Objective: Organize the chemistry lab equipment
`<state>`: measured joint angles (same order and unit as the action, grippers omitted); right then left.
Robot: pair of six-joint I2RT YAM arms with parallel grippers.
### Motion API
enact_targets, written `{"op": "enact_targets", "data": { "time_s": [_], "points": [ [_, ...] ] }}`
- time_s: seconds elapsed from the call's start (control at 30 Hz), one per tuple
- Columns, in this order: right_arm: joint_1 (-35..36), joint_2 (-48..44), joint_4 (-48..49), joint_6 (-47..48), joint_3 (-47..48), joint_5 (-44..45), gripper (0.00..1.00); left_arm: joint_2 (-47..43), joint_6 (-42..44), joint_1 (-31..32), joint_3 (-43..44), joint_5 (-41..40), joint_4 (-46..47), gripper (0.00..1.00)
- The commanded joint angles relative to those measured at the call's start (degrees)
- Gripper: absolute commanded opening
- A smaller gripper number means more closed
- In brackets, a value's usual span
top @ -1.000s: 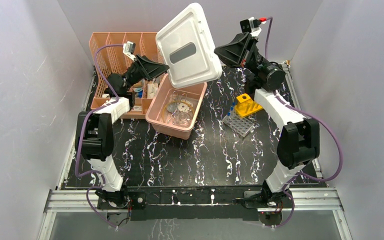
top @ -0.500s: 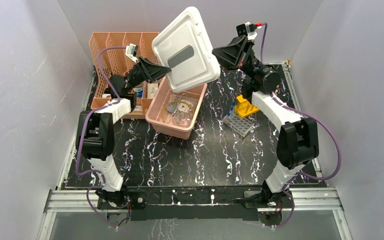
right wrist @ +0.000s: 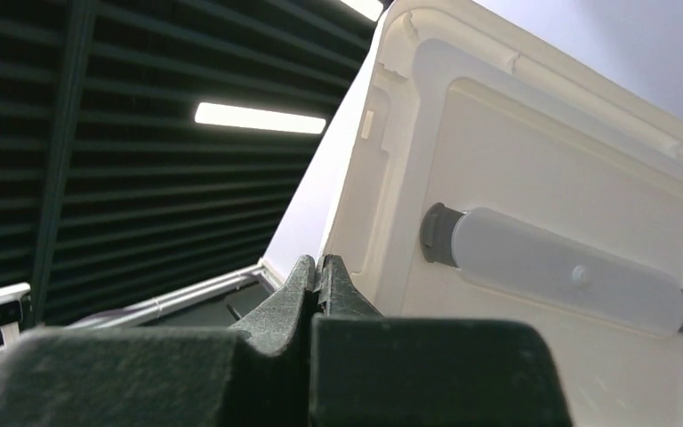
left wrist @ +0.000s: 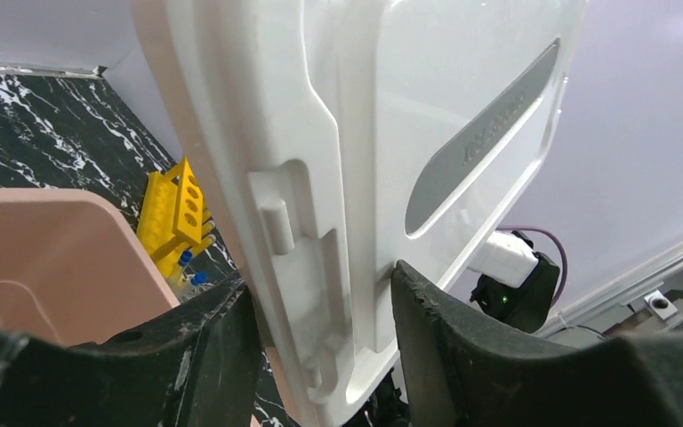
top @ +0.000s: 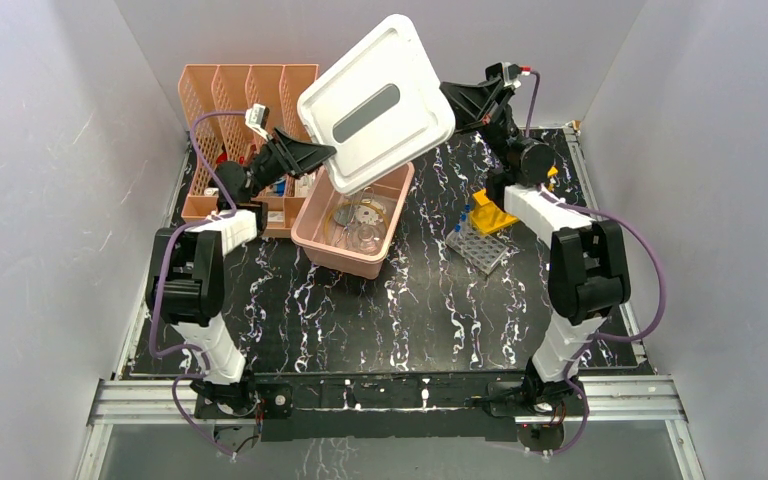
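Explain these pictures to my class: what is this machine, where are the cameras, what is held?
Two robot arms are bolted to a black marbled table. The wide picture looks down from above and behind them; the other two come from a camera on each wrist. On the table: a pink tub holding glass dishes, a peach mesh file holder, a yellow tube rack and a clear tube rack. The right tool pinches an edge of the white lid, tilted in the air over the tub. The left tool has the opposite rim between its fingers; whether it grips is unclear.
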<state>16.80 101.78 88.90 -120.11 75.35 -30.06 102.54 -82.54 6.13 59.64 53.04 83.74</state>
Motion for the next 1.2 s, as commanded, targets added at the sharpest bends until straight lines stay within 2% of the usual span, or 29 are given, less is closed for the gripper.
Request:
{"op": "enact_targets", "data": {
  "time_s": [0.0,0.13,0.5,0.63,0.77,0.83,0.9,0.97,1.07,1.17],
  "points": [
    [0.6,3.7,15.2,2.3,-2.0,-0.8,0.00,-7.4,0.5,1.6,0.1,0.6,18.6,0.49],
    [0.4,5.8,15.3,2.2,-2.3,0.0,0.00,-8.6,0.2,1.5,-0.8,0.5,18.6,0.48],
    [-1.3,12.2,15.4,1.7,-0.7,0.3,0.00,-10.5,-1.3,1.2,-1.9,-1.4,18.6,0.36],
    [-1.6,14.7,15.3,1.1,0.1,0.6,0.00,-11.1,-1.5,1.2,-1.7,-1.9,18.6,0.24],
    [-1.9,16.1,15.3,0.5,1.3,1.4,0.02,-11.1,-2.0,0.9,-1.9,-3.2,18.6,0.05],
    [-2.3,16.3,15.3,0.1,1.1,2.1,0.19,-11.1,-2.4,0.6,-1.9,-4.1,18.6,0.00],
    [-2.7,16.4,15.3,0.0,0.7,2.4,0.48,-10.9,-2.6,-0.1,-1.9,-5.0,18.6,0.00],
    [-3.3,16.3,15.3,0.7,0.6,1.8,0.65,-10.3,-3.1,-1.0,-1.9,-6.0,18.6,0.00],
    [-4.6,16.4,15.2,1.7,0.0,0.8,0.77,-9.1,-5.2,-3.8,-0.9,-7.8,18.6,0.00],
    [-6.0,16.0,15.3,3.2,-1.2,-0.6,0.80,-8.3,-6.4,-6.5,1.0,-9.1,18.6,0.00]
  ]
}}
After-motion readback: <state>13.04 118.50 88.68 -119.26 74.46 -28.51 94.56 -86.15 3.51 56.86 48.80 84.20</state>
